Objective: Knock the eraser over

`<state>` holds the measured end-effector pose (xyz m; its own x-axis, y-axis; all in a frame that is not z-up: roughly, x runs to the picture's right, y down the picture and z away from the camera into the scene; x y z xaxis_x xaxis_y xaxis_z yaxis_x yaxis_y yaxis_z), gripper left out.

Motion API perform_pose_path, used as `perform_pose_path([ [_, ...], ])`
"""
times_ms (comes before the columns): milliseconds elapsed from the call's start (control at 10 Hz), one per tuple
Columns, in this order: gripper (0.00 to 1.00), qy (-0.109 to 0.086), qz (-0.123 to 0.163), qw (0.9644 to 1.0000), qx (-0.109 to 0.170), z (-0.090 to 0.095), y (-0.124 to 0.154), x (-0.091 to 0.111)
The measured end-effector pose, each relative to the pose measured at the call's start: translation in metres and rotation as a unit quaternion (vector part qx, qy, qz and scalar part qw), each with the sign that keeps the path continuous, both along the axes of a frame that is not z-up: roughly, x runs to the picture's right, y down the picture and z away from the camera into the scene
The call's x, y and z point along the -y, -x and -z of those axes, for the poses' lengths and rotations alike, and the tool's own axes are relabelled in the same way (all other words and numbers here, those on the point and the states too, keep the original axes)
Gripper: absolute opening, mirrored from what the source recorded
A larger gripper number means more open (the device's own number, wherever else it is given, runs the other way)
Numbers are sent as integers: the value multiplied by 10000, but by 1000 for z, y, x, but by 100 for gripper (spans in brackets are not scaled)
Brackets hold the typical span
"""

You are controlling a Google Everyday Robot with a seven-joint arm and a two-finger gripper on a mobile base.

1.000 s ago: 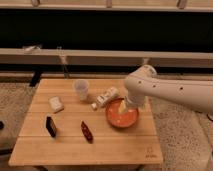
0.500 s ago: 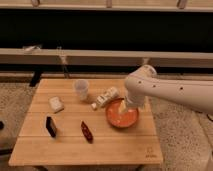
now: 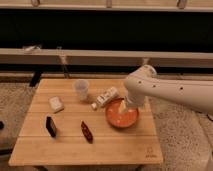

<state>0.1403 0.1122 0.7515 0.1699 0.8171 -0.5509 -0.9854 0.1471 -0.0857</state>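
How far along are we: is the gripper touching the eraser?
Apart. The camera view shows the gripper over the orange bowl, with open table between it and the eraser.

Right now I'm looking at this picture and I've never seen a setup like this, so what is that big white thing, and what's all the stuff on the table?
The white curved shape is a robot arm reaching in from the right. The single camera looks down at a wooden table. The arm ends in a gripper, a two-finger clamp, which hangs over an orange bowl; whether it holds anything cannot be made out. Also on the table: a clear cup, a bottle on its side, a whitish block, a dark red pepper-like thing, and the eraser, a small dark block near the left edge.
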Motion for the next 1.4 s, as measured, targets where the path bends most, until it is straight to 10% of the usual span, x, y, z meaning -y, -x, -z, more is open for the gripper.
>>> perform_pose_path([
  [800,80,6,4,10000,-1,0,0,-1],
  [1400,80,-340,702,9969,-72,40,54,-33],
])
